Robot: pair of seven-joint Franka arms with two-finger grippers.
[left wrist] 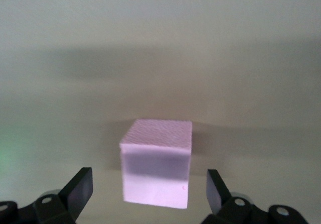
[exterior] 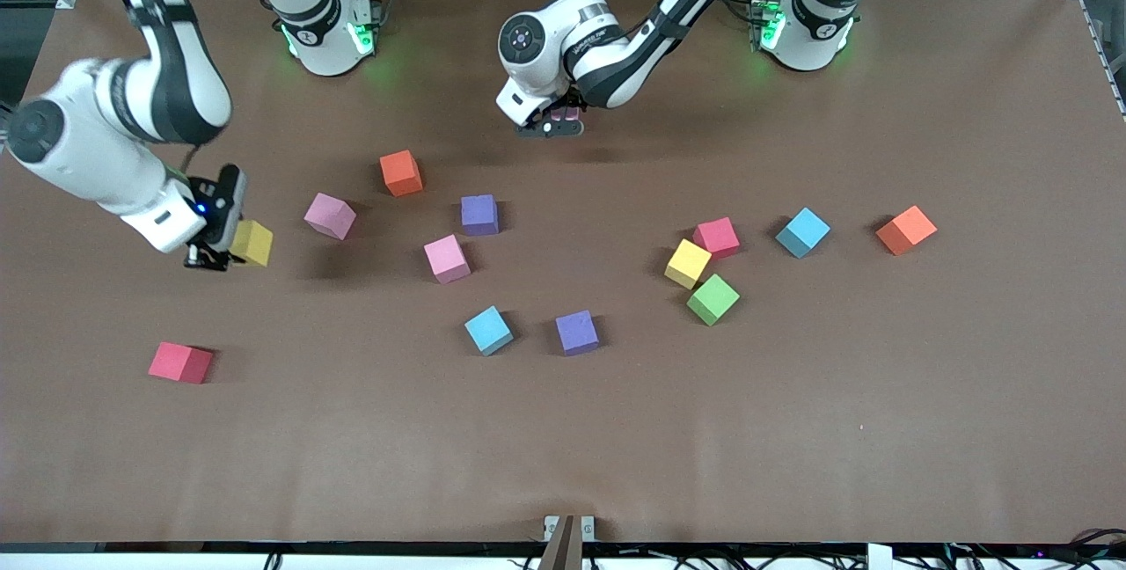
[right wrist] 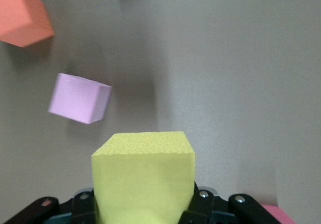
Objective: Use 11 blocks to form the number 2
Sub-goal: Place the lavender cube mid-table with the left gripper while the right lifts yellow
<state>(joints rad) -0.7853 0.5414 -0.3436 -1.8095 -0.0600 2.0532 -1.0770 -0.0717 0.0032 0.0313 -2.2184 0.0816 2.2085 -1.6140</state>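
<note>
My left gripper [exterior: 552, 124] is low over a pink block [exterior: 564, 115] near the robots' edge of the table. In the left wrist view it [left wrist: 148, 180] is open, with the pink block [left wrist: 156, 166] on the table between the fingers and gaps on both sides. My right gripper [exterior: 222, 251] is shut on a yellow block [exterior: 253, 243] at the right arm's end; the right wrist view shows the block [right wrist: 143, 171] clamped in it [right wrist: 143, 206]. The other blocks lie scattered singly: pink [exterior: 330, 215], pink [exterior: 447, 258], purple [exterior: 479, 215], purple [exterior: 577, 332]. No number 2 is in view.
Also loose on the table: red [exterior: 180, 362], light blue [exterior: 488, 330], yellow [exterior: 687, 263], red [exterior: 718, 237], green [exterior: 712, 298], light blue [exterior: 802, 231], and two orange cubes [exterior: 400, 172] [exterior: 906, 230]. The brown table [exterior: 563, 447] is bare toward the front camera.
</note>
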